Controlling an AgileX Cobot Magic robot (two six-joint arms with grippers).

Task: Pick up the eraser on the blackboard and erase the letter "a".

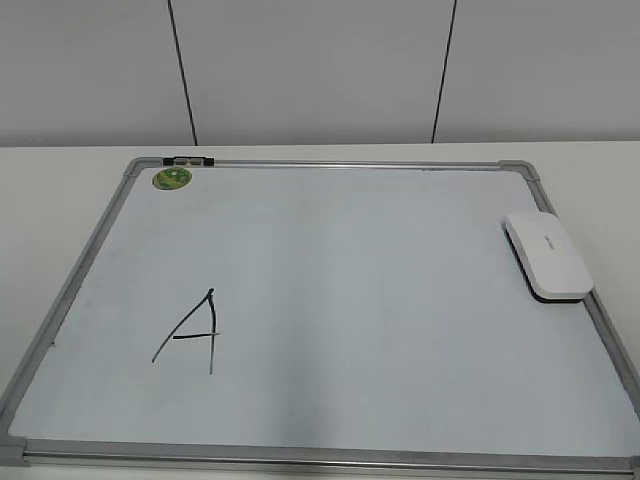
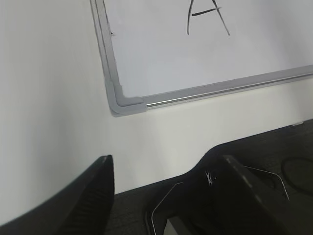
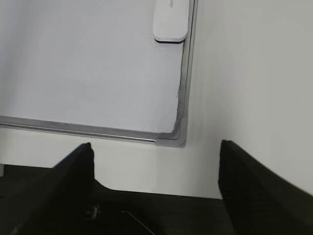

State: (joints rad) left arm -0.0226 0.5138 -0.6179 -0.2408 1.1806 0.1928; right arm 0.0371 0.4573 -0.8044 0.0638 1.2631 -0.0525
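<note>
The blackboard [image 1: 350, 250] is a white board in a silver frame, lying flat on the table. The white eraser [image 1: 547, 256] lies on the board at its right edge; it also shows at the top of the right wrist view [image 3: 170, 22]. I see no small lowercase "a" in any view. Only a large angular capital "A" [image 1: 190, 330] is drawn at the board's lower left, also in the left wrist view [image 2: 205, 14]. My left gripper [image 2: 166, 164] is open and empty, off the board's near left corner. My right gripper [image 3: 156, 147] is open and empty, off the near right corner.
A round green sticker [image 1: 172, 178] sits at the board's far left corner, with a small black clip [image 1: 188, 160] on the top frame. Neither arm shows in the exterior view. The table's near edge and a dark floor lie under both grippers.
</note>
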